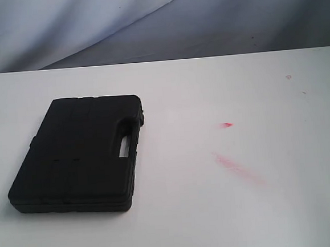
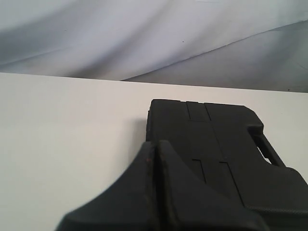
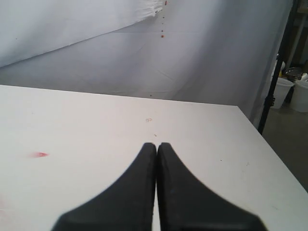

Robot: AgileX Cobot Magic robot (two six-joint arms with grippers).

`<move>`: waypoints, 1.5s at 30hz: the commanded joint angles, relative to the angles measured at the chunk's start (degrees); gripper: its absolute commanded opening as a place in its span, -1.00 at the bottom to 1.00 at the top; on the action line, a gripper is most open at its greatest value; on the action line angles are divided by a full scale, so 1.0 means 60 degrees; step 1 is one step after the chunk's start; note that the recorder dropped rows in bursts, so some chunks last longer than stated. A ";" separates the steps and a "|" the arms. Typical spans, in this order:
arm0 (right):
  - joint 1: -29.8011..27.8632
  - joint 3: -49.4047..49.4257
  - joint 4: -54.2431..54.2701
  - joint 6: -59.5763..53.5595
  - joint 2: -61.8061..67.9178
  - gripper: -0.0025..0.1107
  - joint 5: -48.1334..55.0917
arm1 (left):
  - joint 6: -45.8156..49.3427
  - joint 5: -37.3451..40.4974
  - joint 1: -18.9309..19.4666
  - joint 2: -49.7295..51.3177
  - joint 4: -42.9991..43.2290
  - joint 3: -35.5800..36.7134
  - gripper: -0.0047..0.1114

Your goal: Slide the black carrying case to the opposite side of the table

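Black carrying case lay flat and closed on the left half of your white desk in the exterior view, well apart from the red smear and the small red spot on the right half. Its long axis ran from the near edge toward the far edge, leaning a little to the right at the far end. Its handle, with the cut-out slot, sat on the long side that faced the middle of the desk. Your left claw had its two fingers pressed together with nothing between them; its tips sat in front of a corner of the case in the left wrist view, though you could not tell whether they touched it. Your right claw was likewise closed and empty, over bare desk.
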 commanded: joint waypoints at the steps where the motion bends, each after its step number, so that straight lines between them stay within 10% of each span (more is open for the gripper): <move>1: -0.0064 0.0038 -0.0112 -0.0058 -0.0066 -0.96 -0.0005 | 0.0178 -0.0856 0.0015 -0.0028 0.0494 0.0040 -0.92; 24: -0.0064 0.0038 -0.0112 -0.0058 -0.0066 -0.96 -0.0005 | -0.0809 -0.5473 0.0015 -0.0028 -0.0176 0.0040 -0.92; 32: -0.0064 0.0038 -0.0112 -0.0058 -0.0066 -0.96 -0.0005 | -0.0809 -0.3380 0.0015 -0.0028 0.1904 -0.2675 -0.92; 45: -0.0064 0.0038 -0.0112 -0.0058 -0.0066 -0.96 -0.0005 | 0.1206 0.3276 0.0015 0.0481 0.1359 -0.6817 -0.92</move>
